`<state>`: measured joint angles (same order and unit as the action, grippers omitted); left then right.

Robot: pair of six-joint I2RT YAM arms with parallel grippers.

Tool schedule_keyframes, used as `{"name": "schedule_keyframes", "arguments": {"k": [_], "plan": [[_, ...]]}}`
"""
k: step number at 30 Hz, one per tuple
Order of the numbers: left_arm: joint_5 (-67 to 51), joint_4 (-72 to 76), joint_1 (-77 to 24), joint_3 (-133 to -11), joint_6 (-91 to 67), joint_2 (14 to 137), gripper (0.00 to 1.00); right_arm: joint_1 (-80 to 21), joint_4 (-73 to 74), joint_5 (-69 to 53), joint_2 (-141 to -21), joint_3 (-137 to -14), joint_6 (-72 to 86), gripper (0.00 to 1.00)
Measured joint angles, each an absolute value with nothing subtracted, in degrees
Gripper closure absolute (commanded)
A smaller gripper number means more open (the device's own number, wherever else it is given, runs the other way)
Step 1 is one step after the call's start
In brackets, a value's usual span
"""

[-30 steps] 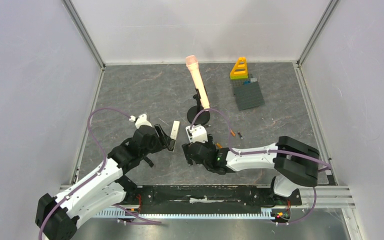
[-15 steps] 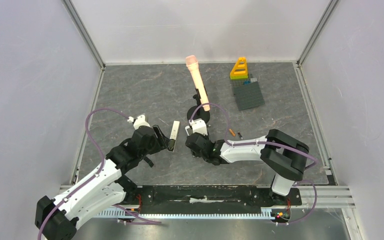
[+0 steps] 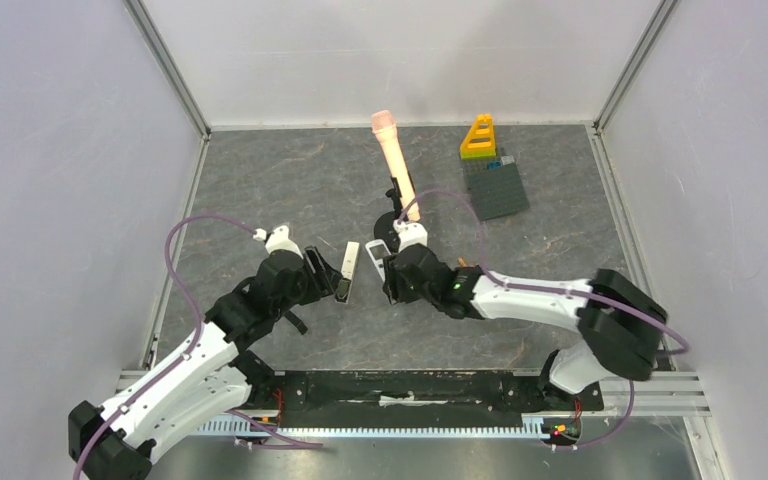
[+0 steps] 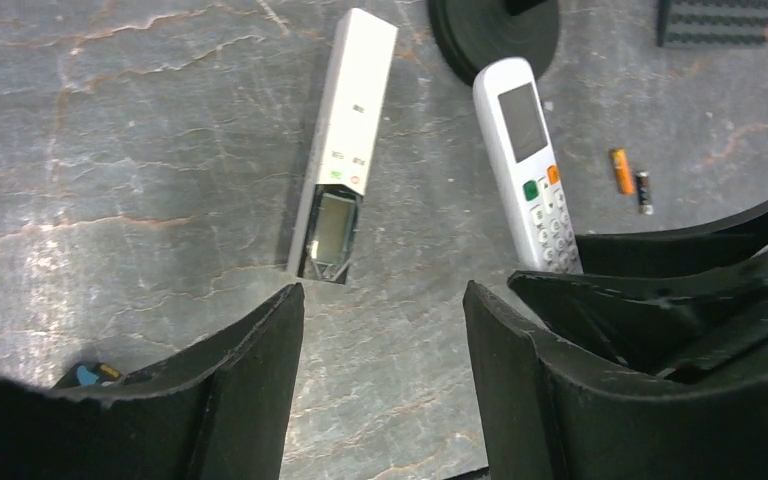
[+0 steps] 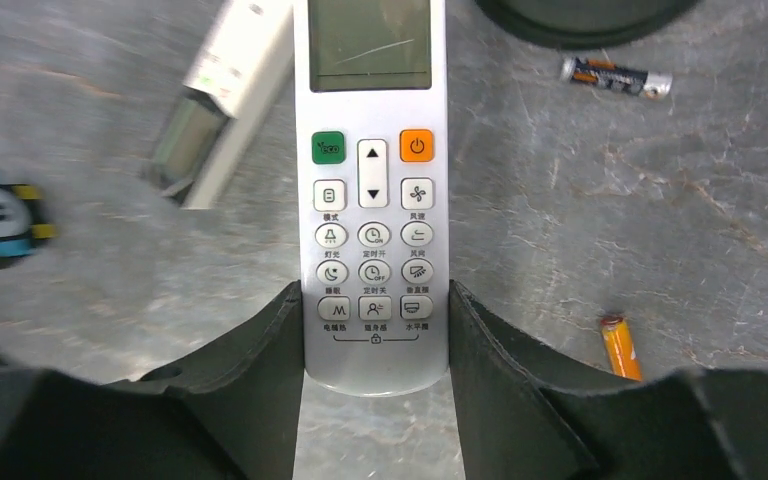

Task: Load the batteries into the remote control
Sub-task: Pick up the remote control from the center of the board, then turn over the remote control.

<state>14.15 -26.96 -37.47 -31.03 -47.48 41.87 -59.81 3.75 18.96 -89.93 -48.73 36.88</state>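
Note:
A white remote control (image 5: 375, 200) lies button side up, its lower end pinched between the fingers of my right gripper (image 5: 375, 300), which is shut on it. The same remote (image 4: 528, 170) shows in the left wrist view. A second white remote (image 4: 345, 140) lies face up with its screen showing. My left gripper (image 4: 385, 300) hovers open just short of that screen, with nothing between its fingers. An orange battery (image 5: 620, 347) and a dark battery (image 5: 615, 78) lie loose on the table to the right of the held remote.
A peach microphone-shaped object (image 3: 396, 165) stands on a black round base (image 5: 580, 12) just beyond the remotes. A grey studded plate (image 3: 498, 188) and a yellow block (image 3: 478, 137) sit at the back right. White walls enclose the table.
My right arm has reached away from its base toward the back, and its jaws have narrowed onto the button-side-up remote. The left arm has barely shifted.

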Motion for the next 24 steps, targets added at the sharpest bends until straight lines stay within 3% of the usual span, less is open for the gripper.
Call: {"name": "schedule_keyframes", "arguments": {"k": [7,12,17,24], "plan": [[8.29,-23.38,-37.47,-31.38,-45.04,36.03,0.32,-57.08,1.65,7.6,-75.44,-47.37,39.79,0.82],[2.48,-17.28,-37.47,-31.57,-44.45,28.75,0.26,-55.29,-2.26,-1.08,-67.37,-45.21,44.23,0.82],[-6.42,-6.48,-37.54,-31.57,-44.01,22.65,0.23,-53.56,-5.5,-8.82,-62.72,-44.64,49.06,0.81],[-11.77,2.48,-37.63,-31.57,-44.18,24.88,0.22,-52.95,-11.94,-17.37,-58.94,-44.42,56.1,0.81]]}}
